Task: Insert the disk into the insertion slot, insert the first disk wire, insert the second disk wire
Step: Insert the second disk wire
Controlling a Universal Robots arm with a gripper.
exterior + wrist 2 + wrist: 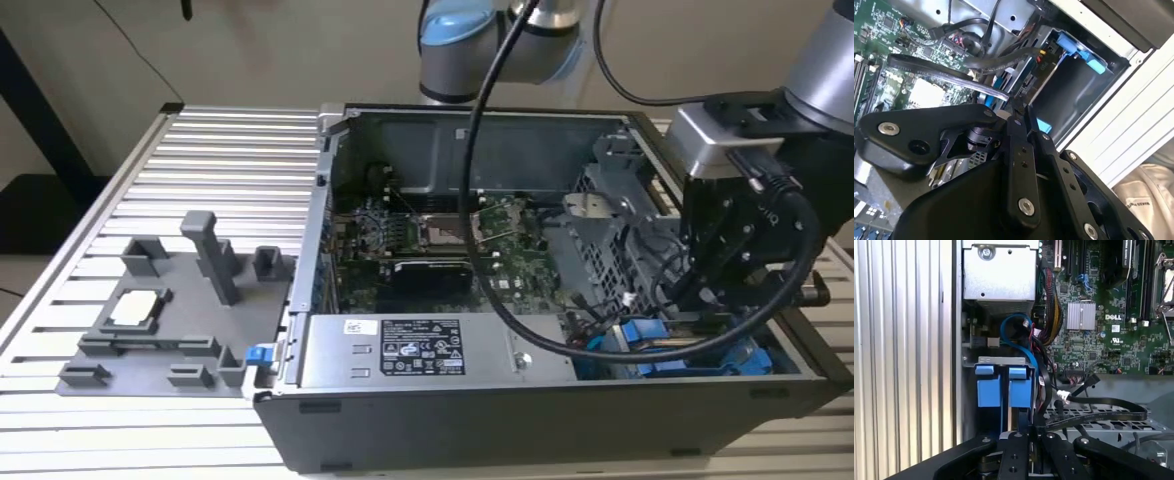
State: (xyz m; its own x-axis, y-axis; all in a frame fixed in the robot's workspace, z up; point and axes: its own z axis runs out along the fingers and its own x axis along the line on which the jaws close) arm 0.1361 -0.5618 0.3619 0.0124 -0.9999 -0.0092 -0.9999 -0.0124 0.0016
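The disk (1020,385) sits in its blue carrier directly ahead of the gripper (1034,432). It looks already pushed into the insertion slot (1001,360), with a second blue carrier (985,385) just beside it.

The open computer case (534,420) surrounds the tool, which hangs low in the corner farthest from the arm's base, so the case wall stands close to the wrist. Any sideways correction here risks knocking the gripper body against sheet metal.

The motherboard (1094,350) lies off to one side of the gripper, apart from it. A slip toward it could scrape components.

Between the board and the disk, a bundle of coloured wires (1051,315) and a looping blue cable (1019,337) crowd the path ahead of the tool. Either could be caught and dragged during an advance, or could hide the disk's socket from view.

The fingers are drawn nearly together and appear to be pinching the end of the flat black wire (1089,416), which trails away behind them in a long curve. The grip is on a thin, flexible piece, so the plug could twist between the pads and reach the disk crooked. It would then jam or bend at the socket, or slide out of the pinch if pressed hard.
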